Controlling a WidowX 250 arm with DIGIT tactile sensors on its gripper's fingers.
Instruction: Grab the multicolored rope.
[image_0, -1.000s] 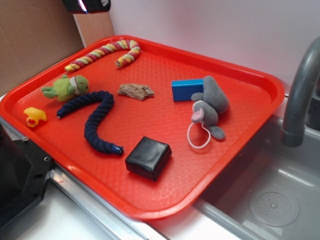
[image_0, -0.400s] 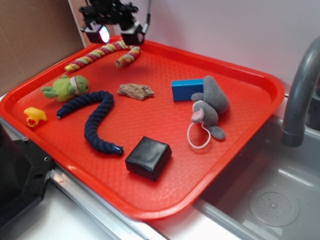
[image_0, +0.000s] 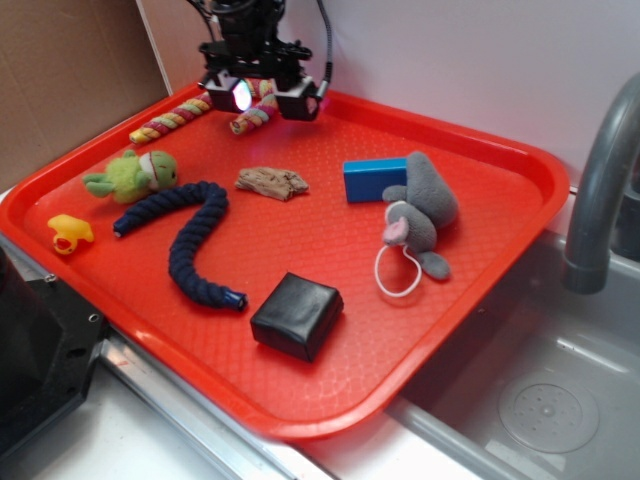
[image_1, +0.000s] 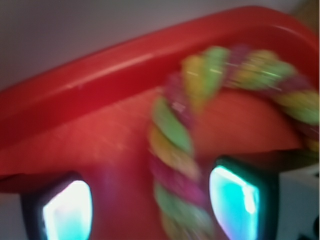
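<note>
The multicolored rope lay at the far left corner of the red tray, its hooked end curling back toward the tray's middle. The gripper hung directly over that hook, hiding the bend in the exterior view. Its fingers stood spread apart, one on each side of the rope's short leg, and gripped nothing. The wrist view was blurred, but it seemed to show the twisted strand running down between the two lit pads, nearer the right one; whether either pad touched the rope could not be told.

Elsewhere on the tray, a green plush toy sat near the left edge with a small yellow duck in front of it. The dark navy rope curved beside them. A brown scrap lay near the middle, a blue block touched a grey plush mouse, and a black square block sat toward the front. A sink and faucet stood to the right.
</note>
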